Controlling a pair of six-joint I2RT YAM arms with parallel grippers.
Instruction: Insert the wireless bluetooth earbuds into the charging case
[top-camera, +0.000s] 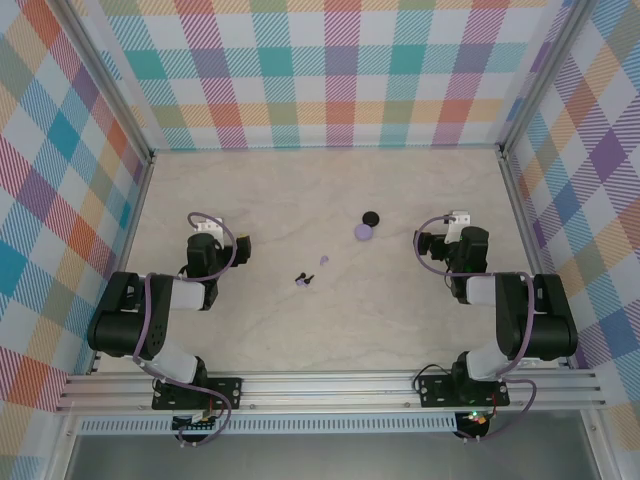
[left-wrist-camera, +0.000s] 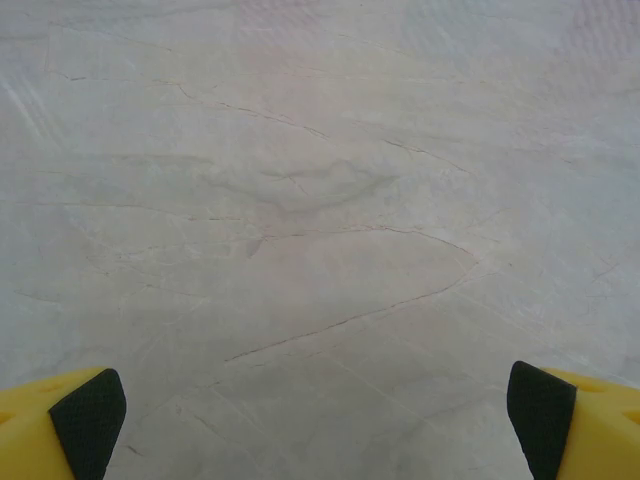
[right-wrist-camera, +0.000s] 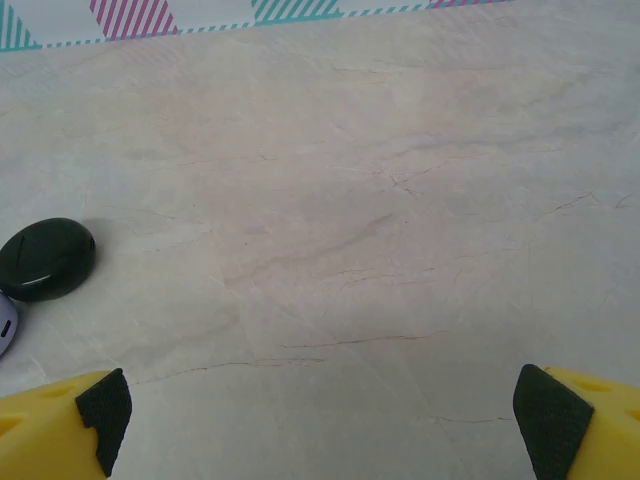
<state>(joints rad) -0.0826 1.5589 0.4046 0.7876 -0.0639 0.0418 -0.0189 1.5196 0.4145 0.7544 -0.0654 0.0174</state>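
Note:
Two round charging cases lie right of the table's middle: a black one (top-camera: 371, 217) and a lavender one (top-camera: 363, 232) touching it. The right wrist view has the black case (right-wrist-camera: 47, 258) at its left edge, lid shut, with a sliver of the lavender case (right-wrist-camera: 4, 326) below it. Tiny earbuds lie near the centre: a lavender one (top-camera: 324, 261), a black pair (top-camera: 305, 278) and another lavender one (top-camera: 297, 283). My left gripper (top-camera: 218, 232) (left-wrist-camera: 315, 420) is open over bare table, left of the earbuds. My right gripper (top-camera: 445, 232) (right-wrist-camera: 322, 420) is open too, right of the cases.
The pale marble-pattern tabletop (top-camera: 320, 190) is closed in by plaid walls (top-camera: 330, 70) at the back and on both sides, with aluminium posts at the corners. A metal rail (top-camera: 330, 385) at the near edge carries both arm bases.

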